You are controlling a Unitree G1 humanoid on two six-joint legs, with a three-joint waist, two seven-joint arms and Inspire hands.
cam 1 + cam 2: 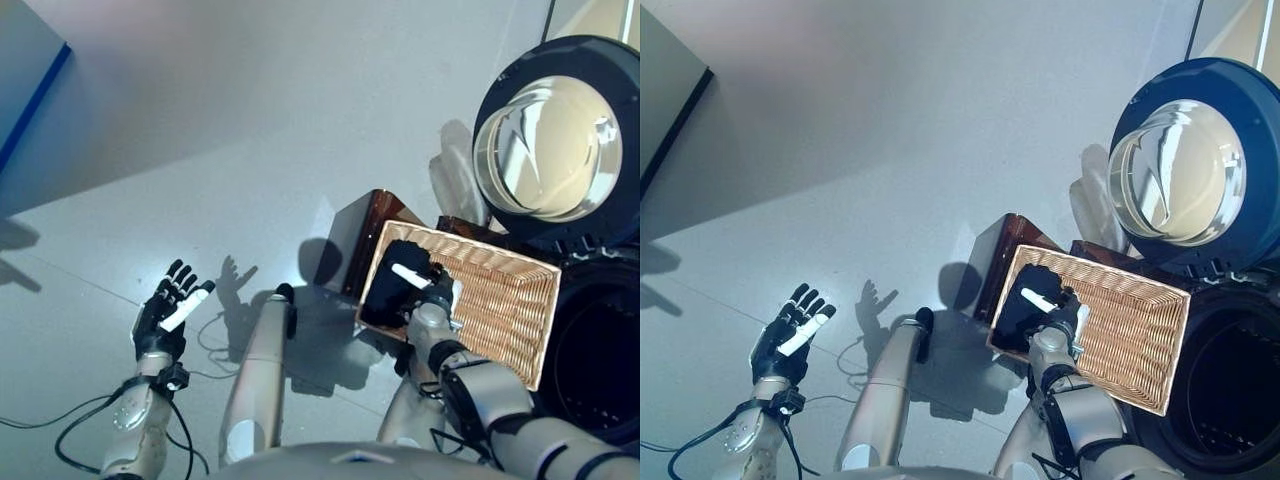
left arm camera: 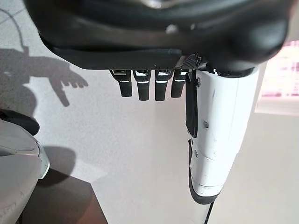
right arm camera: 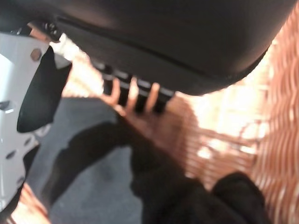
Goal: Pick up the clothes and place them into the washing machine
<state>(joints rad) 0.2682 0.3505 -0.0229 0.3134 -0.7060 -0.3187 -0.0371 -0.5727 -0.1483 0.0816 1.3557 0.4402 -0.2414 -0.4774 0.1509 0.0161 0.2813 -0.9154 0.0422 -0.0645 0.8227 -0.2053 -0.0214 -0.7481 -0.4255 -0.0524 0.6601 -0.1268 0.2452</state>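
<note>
Right wrist view shows our right hand point(image 3: 140, 42) over dark clothes point(image 3: 117, 186) in the wicker basket point(image 1: 500, 300), fingers straight, nothing gripped. Next we close on the cloth. Our left hand point(image 1: 165, 310) idles, released.

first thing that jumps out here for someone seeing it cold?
The washing machine's round door stands swung open at upper right, above the dark drum opening. Just left of it a wicker basket holds a dark garment at its left end, with the right hand hovering open right over that garment. The left hand is open and empty, out over the bare floor at lower left.
</note>
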